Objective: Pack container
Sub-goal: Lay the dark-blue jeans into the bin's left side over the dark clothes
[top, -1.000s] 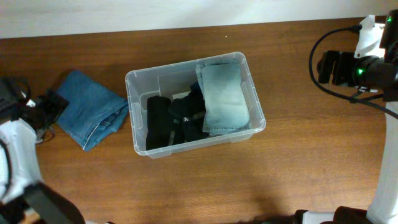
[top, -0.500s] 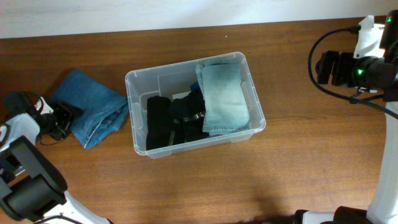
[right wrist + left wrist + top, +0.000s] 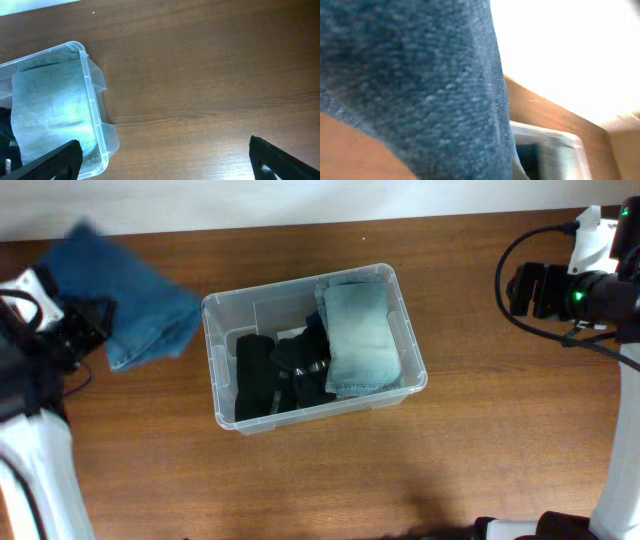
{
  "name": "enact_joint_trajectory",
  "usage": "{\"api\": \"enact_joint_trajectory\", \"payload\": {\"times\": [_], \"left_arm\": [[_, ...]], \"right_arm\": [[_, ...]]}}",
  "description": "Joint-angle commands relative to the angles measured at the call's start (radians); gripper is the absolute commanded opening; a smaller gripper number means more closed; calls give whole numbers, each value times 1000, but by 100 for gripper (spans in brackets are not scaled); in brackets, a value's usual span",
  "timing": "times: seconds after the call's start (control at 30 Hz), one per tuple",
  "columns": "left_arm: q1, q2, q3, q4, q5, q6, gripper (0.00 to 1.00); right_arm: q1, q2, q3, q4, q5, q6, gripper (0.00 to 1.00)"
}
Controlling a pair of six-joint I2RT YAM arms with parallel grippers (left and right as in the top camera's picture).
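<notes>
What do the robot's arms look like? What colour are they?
Both arms mix white shells with black parts. The right arm has a small green light and a looping black cable. The left arm has black cables too. The right fingers are black.

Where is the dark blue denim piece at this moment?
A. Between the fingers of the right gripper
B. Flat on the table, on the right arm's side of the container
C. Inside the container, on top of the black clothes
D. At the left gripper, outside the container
D: the overhead view shows the dark blue denim at the left gripper, outside the container, and it fills the left wrist view.
</notes>
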Motion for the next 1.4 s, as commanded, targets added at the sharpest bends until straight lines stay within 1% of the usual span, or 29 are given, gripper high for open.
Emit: {"api": "enact_joint_trajectory", "payload": {"times": [0.0,0.03,0.07,0.1,0.17,0.27,0.33,0.4,0.5,0.57,0.63,0.73,0.77,0.87,0.93,0.97,1.03,1.1,1.13,1.17,1.2,1.23,1.27,1.3,1.37], "left_arm": [[-216,-142,36,-16,72,23,1],[-269,-145,36,-27,50,23,1],[-370,-137,36,-53,-3,23,1],[-419,-125,36,-64,-28,23,1],[-501,-91,35,-76,-61,23,1],[-603,-5,34,-80,-67,23,1],[-657,94,34,-89,-82,23,1],[-671,174,34,-103,-123,23,1],[-671,273,34,-136,-142,23,1],[-667,332,34,-176,-144,23,1],[-665,372,34,-223,-181,23,1],[-661,391,34,-290,-321,23,1],[-658,388,35,-302,-354,23,4],[-632,352,39,-320,-432,24,14],[-600,297,63,-313,-466,24,24],[-587,275,79,-305,-473,25,34],[-571,238,113,-270,-483,29,67],[-559,202,151,-211,-485,59,87],[-559,193,160,-196,-485,65,93],[-563,175,179,-170,-480,66,94],[-566,169,183,-159,-472,66,94],[-572,166,182,-153,-463,66,90],[-580,166,182,-153,-452,66,79],[-593,173,181,-155,-443,66,62],[-616,190,180,-169,-443,66,17]], "right_arm": [[-3,-4,13,0,-6,5,99],[-3,-4,13,0,-6,5,99],[-3,-4,13,0,-6,5,99],[-3,-4,13,0,-6,5,98],[-3,-4,13,0,-6,5,99],[-3,-4,13,0,-6,5,99],[-3,-4,13,-3,-6,5,99],[-3,-4,13,-4,-6,5,99],[-3,-4,13,-3,-6,5,99],[-3,-4,13,-3,-6,5,99],[-3,-4,13,-4,-6,5,99],[-3,-4,13,-3,-6,5,99],[-3,-4,13,-3,-6,5,99],[-3,-4,13,-3,-6,5,99],[-3,-4,13,-3,-6,5,99],[-3,-4,13,-3,-6,5,99],[-3,-4,13,-3,-6,5,99],[-3,-4,13,-3,-6,5,99],[-3,-4,13,-4,-6,5,99],[-3,-4,13,-4,-6,5,99],[-3,-4,13,-4,-6,5,99],[-3,-4,13,-4,-6,5,99],[-3,-4,13,-4,-6,5,99],[-3,-4,13,-3,-6,5,98],[-3,-4,13,-3,-6,5,99]]}}
